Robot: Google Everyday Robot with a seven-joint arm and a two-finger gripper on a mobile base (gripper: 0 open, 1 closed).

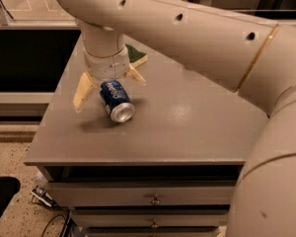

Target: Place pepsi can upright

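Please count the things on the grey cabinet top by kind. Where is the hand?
Drink can: 1, the pepsi can, not upright.
Green flat thing: 1, partly hidden behind the arm.
Total: 2.
The hand is just above the can, its fingers open on both sides of it.

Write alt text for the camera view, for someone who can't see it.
A blue pepsi can lies on its side, not upright, on a grey table, between the open fingers of the robot's gripper directly above it.
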